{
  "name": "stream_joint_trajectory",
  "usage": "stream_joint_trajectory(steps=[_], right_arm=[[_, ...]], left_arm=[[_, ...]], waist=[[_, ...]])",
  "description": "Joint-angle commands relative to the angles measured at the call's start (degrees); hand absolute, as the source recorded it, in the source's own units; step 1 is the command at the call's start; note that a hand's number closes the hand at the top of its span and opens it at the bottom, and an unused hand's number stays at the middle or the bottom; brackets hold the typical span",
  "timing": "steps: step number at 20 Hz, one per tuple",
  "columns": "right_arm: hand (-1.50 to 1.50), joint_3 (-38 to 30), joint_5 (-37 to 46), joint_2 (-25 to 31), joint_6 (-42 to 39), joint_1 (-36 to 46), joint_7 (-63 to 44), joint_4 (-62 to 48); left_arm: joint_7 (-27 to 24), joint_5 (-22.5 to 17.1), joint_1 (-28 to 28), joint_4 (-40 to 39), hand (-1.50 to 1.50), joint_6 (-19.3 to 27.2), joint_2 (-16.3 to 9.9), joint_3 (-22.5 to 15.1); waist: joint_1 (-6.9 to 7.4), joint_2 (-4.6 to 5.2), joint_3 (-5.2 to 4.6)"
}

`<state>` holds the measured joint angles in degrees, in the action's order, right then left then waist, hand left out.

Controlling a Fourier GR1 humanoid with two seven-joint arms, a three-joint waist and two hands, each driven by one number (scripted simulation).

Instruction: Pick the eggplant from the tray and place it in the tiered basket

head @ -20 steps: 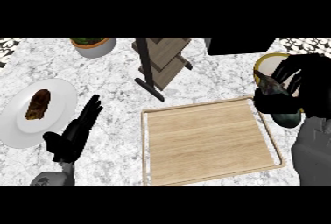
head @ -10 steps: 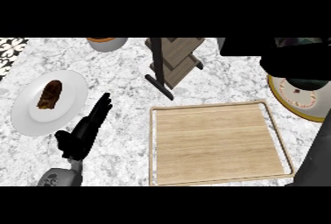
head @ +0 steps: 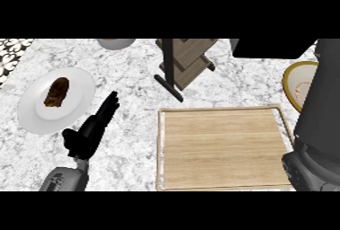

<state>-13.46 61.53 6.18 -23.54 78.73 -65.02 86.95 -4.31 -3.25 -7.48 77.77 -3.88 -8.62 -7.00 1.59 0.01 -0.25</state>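
The wooden tray (head: 222,150) lies on the marble counter at centre right with nothing on it. The tiered basket (head: 185,60), a dark stand with wooden shelves, rises just behind the tray's left corner. No eggplant shows anywhere. My left hand (head: 91,128) rests open at lower left, fingers pointing up toward the basket, touching nothing. My right forearm (head: 319,134) rises along the right edge, very near the camera. A black shape at the top right (head: 272,47) is an object on the counter, right of the basket's top; my right hand is out of view, and what it holds is hidden.
A white plate (head: 36,117) with a brown piece of food (head: 57,91) sits at the left. A yellow-rimmed plate (head: 294,83) is partly hidden behind my right arm. A plant pot shows at the top edge.
The view has shifted, so everything sits further right and a little higher. My right arm rose from beside the yellow-rimmed plate toward the top right. The left hand kept its pose.
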Motion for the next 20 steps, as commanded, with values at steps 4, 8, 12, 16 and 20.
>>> stream_joint_trajectory(steps=[4,8,12,16,20], right_arm=[[1.5,-6.3,3.5,0.5,7.3,12.0,-3.8,-23.5],[1.5,-10.2,2.4,1.5,10.3,14.1,0.7,-33.1],[1.5,-13.1,3.2,3.7,16.9,16.6,5.5,-43.2],[1.5,-14.1,3.8,2.7,22.6,19.3,6.2,-50.6],[1.5,-16.0,3.3,1.7,30.5,18.9,9.1,-55.3]], left_arm=[[1.5,-0.6,-2.7,-0.6,0.0,-0.5,0.6,0.3],[0.2,1.6,-1.2,-0.4,0.0,1.0,1.9,-1.4],[0.1,0.2,-1.1,-0.1,0.0,-0.6,1.3,-0.6],[-1.1,-0.1,-1.4,-1.1,0.0,-1.7,0.0,0.6],[-1.4,0.2,-1.5,-0.6,0.0,-2.9,-0.1,-0.5]], waist=[[1.16,0.89,0.05],[0.77,0.71,0.13],[1.95,1.22,0.1],[2.05,1.26,0.08],[3.48,1.9,0.05]])
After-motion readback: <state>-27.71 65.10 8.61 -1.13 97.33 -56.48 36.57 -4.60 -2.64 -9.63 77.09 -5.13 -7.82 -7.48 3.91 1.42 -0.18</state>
